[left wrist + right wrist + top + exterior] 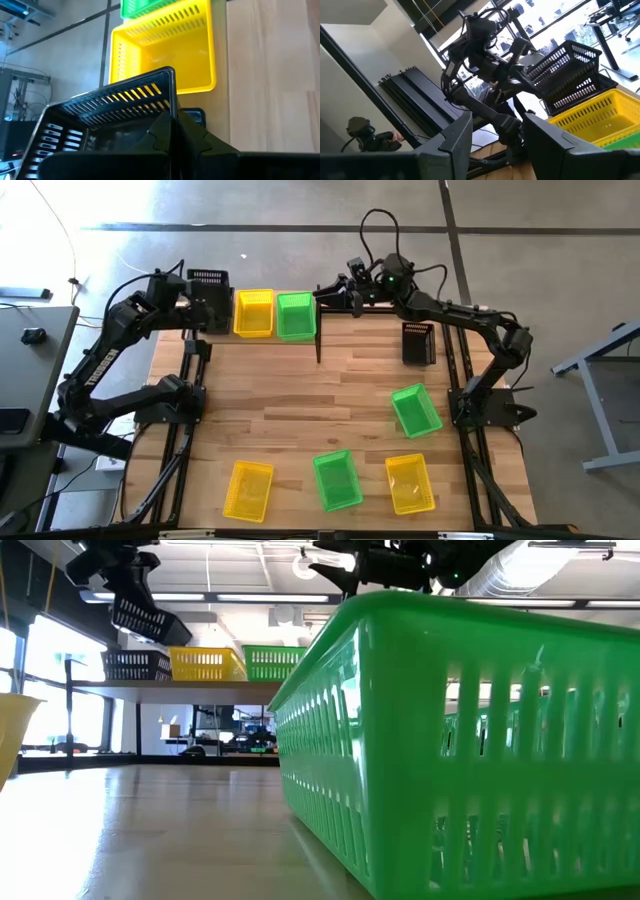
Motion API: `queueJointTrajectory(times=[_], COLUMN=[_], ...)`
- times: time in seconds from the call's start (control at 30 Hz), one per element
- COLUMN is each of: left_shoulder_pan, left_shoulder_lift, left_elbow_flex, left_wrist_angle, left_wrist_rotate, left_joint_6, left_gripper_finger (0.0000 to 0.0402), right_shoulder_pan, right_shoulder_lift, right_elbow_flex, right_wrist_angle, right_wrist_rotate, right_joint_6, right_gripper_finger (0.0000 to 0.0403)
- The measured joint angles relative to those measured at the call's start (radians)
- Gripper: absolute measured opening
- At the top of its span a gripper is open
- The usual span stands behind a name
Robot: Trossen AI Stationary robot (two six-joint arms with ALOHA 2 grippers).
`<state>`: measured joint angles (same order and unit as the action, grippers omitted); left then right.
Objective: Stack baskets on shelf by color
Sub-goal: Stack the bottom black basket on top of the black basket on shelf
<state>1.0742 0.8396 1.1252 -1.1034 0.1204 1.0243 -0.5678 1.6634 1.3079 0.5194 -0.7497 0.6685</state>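
Black stack underway: the left gripper [135,595] is clenched on a black plastic mesh basket [150,620], tilted above another black basket [137,664] at the wooden shelf's [180,690] end. Next it needs levelling and lowering in. Right gripper [335,295] hangs released near the green basket [295,316].

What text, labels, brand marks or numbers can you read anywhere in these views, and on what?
White brand lettering, likely "TROSSEN", on the left robot arm; the plastic mesh baskets, such as the near green one, and the light-wood shelf show no print.
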Motion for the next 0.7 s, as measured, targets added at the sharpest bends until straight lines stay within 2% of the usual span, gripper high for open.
queueJointTrajectory(times=[0.7], left_shoulder_pan=[0.020], left_shoulder_lift=[0.100], left_elbow_flex=[0.000], left_wrist_angle=[-0.060], left_wrist_rotate=[0.017], left_joint_6=[0.070], left_gripper_finger=[0.0001], right_shoulder_pan=[0.009], right_shoulder_lift=[0.000], right_elbow_flex=[0.000], right_wrist_angle=[0.000], right_wrist_rotate=[0.004], right_joint_6=[0.003], right_gripper_finger=[0.0158])
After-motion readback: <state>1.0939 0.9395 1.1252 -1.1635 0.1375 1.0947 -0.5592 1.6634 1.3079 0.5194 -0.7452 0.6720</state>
